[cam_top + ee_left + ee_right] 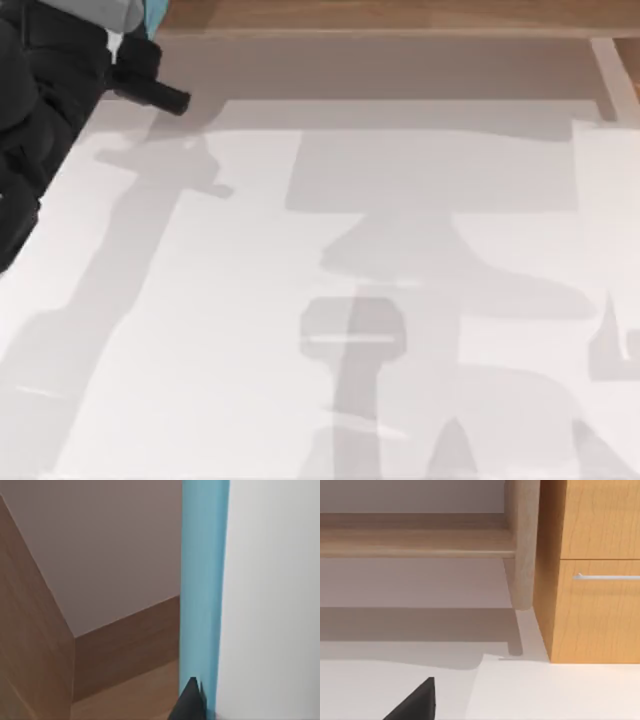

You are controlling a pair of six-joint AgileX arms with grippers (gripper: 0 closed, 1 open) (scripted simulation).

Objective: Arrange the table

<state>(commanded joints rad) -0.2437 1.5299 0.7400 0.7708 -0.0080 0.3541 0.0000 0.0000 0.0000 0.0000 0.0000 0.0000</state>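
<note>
A blue-edged flat object (202,580) is carried by the left claw (150,80) toward the shelf frame (400,15) beyond the desk (250,330), presumably for stowing; the right claw's grip state cannot be told.

White table (250,330); light-brown wooden shelf frame (420,542); black left arm (45,90).

Left arm (50,110) raised at table's far-left corner.
</note>
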